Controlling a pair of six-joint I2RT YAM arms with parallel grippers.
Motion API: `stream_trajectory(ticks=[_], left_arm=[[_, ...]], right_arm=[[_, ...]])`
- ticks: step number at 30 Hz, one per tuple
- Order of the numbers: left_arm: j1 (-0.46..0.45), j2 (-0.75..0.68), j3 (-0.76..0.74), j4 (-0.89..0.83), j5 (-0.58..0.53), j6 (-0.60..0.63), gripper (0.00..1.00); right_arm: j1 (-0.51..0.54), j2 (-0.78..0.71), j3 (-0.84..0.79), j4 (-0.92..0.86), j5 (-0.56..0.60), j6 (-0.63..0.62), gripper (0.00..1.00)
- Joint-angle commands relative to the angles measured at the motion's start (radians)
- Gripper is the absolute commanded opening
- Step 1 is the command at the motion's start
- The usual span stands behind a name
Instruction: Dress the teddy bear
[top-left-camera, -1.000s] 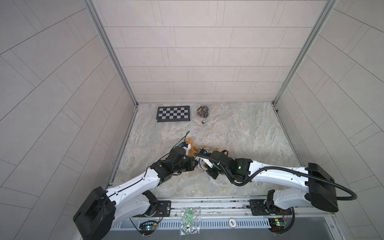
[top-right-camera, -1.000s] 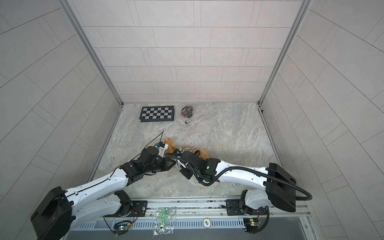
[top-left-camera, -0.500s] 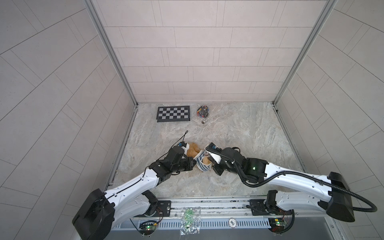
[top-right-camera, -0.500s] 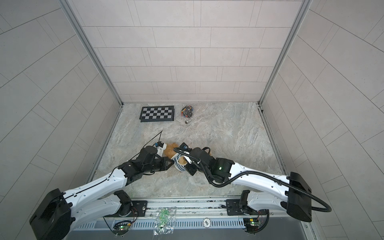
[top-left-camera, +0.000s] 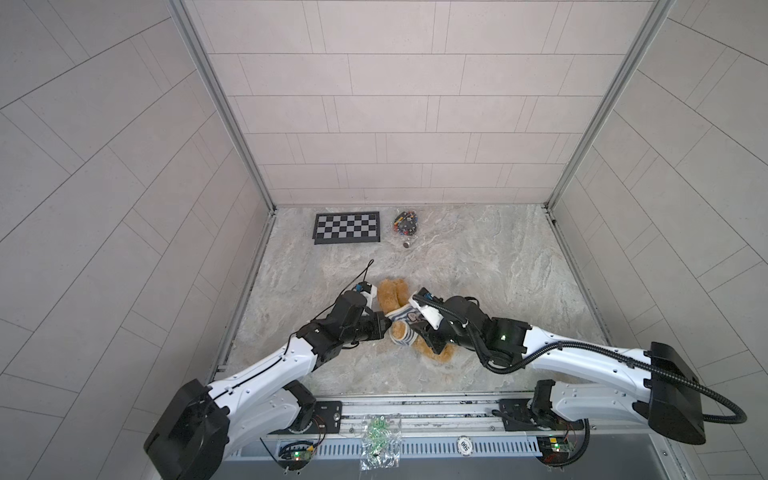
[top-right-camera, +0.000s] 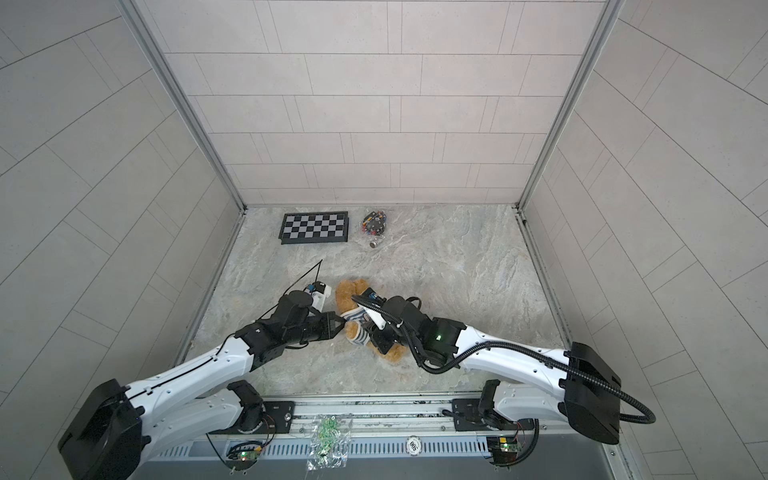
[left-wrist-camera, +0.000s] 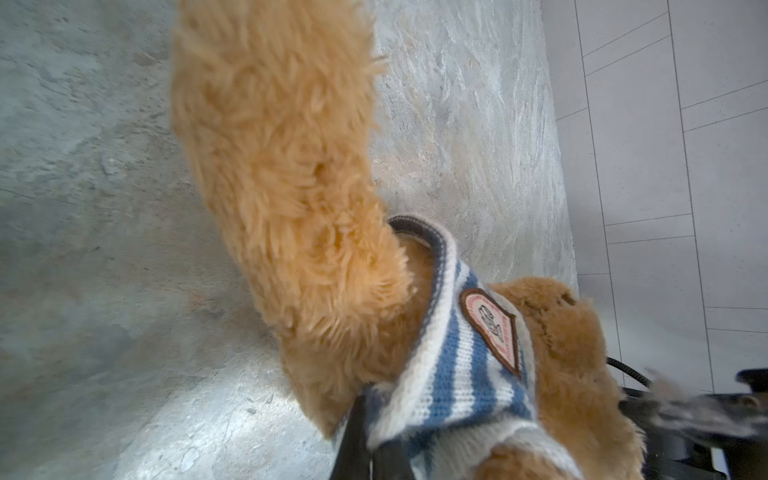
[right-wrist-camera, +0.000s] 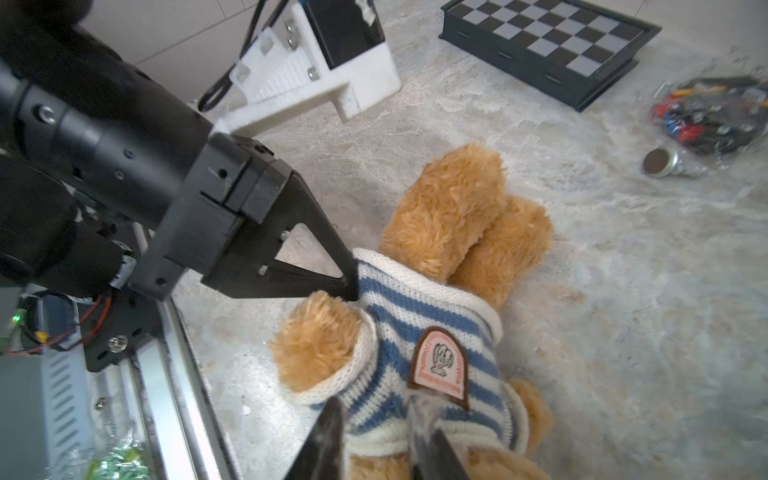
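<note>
The bear (top-left-camera: 392, 294) is lying on the table (top-left-camera: 490, 266), a little toward 6 o'clock from its middle in both top views. Its legs are pointing to 11 o'clock and its head is lying toward 5 o'clock, under the right arm. It is wearing the shirt (right-wrist-camera: 415, 316) over its trunk. In the right wrist view one furry arm is poking out through a sleeve (right-wrist-camera: 365, 357) and the patch (right-wrist-camera: 439, 362) is facing up.

The left gripper (right-wrist-camera: 351, 286) is reaching in from 9 o'clock of the bear. Its jaws are pressing together on the shirt's white edge, just beside that sleeve.

The right gripper (right-wrist-camera: 374, 401) is coming in from 4 o'clock. Its jaws are standing narrowly apart, straddling the striped fabric next to the patch. One finger is showing blurred, and nothing is visibly being squeezed between them.

The chessboard (top-left-camera: 347, 227) is sitting at 11 o'clock on the table, against the far wall. The bag (top-left-camera: 405, 219) of small coloured parts is lying just at its 3 o'clock. Both are resting well apart from the bear.
</note>
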Motion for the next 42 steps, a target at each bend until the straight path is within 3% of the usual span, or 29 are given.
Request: stream_trajectory(ticks=[1,5,17,22,28,35,42], left_arm=[[0.007,0.008,-0.002,0.04,0.015,-0.013,0.0],[0.005,0.004,-0.005,0.045,0.014,-0.018,0.0],[0.004,0.0,-0.006,0.048,0.022,-0.021,0.0],[0.004,-0.011,-0.008,0.042,0.02,-0.024,0.0],[0.006,0.003,-0.006,0.04,0.018,-0.015,0.0],[0.009,0.003,0.011,-0.016,-0.007,0.023,0.0],[0.012,-0.002,0.01,-0.094,-0.064,0.082,0.0]], right_arm=[[0.005,0.001,0.004,0.053,-0.069,-0.015,0.39],[0.02,0.043,0.04,0.066,-0.077,-0.028,0.44],[0.021,0.174,0.122,0.052,-0.048,-0.063,0.44],[0.021,0.203,0.145,0.036,-0.072,-0.078,0.32],[0.021,0.171,0.182,-0.02,-0.065,-0.102,0.01],[0.019,0.078,0.168,-0.019,0.002,-0.097,0.0],[-0.011,0.008,0.115,0.075,0.014,-0.01,0.0]])
